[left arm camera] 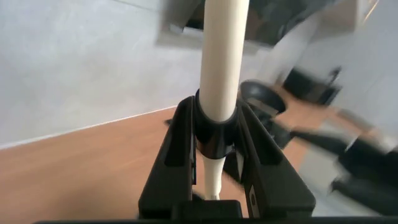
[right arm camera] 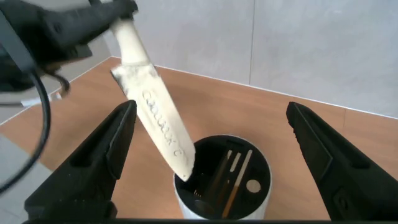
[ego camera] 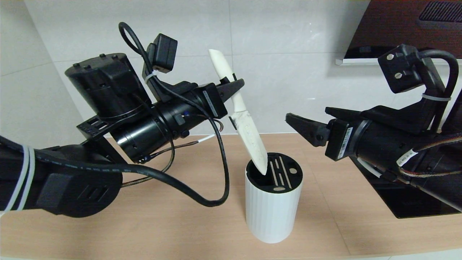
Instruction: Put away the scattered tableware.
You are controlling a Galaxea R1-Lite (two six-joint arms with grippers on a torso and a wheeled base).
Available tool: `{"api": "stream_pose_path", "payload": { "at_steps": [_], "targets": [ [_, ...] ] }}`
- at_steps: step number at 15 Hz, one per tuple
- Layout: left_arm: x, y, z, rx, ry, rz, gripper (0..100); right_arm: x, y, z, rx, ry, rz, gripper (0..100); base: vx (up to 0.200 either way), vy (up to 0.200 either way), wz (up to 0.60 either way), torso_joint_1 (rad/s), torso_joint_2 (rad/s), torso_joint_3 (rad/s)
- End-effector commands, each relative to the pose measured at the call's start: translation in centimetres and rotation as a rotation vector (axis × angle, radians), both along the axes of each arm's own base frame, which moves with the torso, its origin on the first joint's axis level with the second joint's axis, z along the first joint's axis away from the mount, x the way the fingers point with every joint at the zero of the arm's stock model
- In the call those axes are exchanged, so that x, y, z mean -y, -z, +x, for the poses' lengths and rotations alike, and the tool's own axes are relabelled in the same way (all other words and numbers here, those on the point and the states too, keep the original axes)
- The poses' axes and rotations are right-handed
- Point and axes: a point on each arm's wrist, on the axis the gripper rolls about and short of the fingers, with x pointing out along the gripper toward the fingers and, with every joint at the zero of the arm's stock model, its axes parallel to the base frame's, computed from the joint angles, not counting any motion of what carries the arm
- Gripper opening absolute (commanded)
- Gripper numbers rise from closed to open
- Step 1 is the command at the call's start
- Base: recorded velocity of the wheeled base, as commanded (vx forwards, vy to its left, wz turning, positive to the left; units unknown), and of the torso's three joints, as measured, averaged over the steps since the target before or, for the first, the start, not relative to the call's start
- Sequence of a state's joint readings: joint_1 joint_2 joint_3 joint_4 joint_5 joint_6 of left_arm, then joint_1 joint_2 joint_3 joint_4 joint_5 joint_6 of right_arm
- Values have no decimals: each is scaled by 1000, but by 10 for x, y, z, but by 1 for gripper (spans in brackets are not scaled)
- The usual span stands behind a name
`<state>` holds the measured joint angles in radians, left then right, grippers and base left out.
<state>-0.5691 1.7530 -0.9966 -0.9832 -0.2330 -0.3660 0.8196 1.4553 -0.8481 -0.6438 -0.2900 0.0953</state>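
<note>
Step in hand, by my read: knife insertion, partly done. Left gripper (ego camera: 234, 88) sits upper centre of the head frame, jaws clamped on the handle of the white knife (ego camera: 249, 135). The knife is tilted, handle up. Its tip is just inside the wide opening in the black top of the white holder (ego camera: 273, 213), which stands lower centre on the wooden counter (ego camera: 144, 224). Most of the blade is above the rim. The narrow slots (ego camera: 279, 171) just beside the tip are unused.

Right gripper (right arm camera: 211, 115) is at centre right, jaws wide apart and holding nothing. It is near the holder, not touching.

Next move, as I judge it: bring the knife closer to upright, lower it straight down till it seats, then release. Risk: the tilt could jam the blade on the rim or tip the holder.
</note>
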Motion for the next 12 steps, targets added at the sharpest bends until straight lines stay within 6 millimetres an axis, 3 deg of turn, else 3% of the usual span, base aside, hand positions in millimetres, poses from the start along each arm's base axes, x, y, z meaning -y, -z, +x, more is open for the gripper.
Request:
{"api": "stream_pose_path", "payload": {
  "at_steps": [1,8,12],
  "targets": [
    [0,6,1,23,-9,26,0,1,-1,0,2,2,2,100,0,0,0,0,0,0],
    [21,23,-4,115,39,41,0,-1,2,1,-6,0,-7,100,0,0,0,0,0,0],
    [25,45,-6,175,32,192,0,-1,3,2,-8,2,-9,100,0,0,0,0,0,0]
  ]
}}
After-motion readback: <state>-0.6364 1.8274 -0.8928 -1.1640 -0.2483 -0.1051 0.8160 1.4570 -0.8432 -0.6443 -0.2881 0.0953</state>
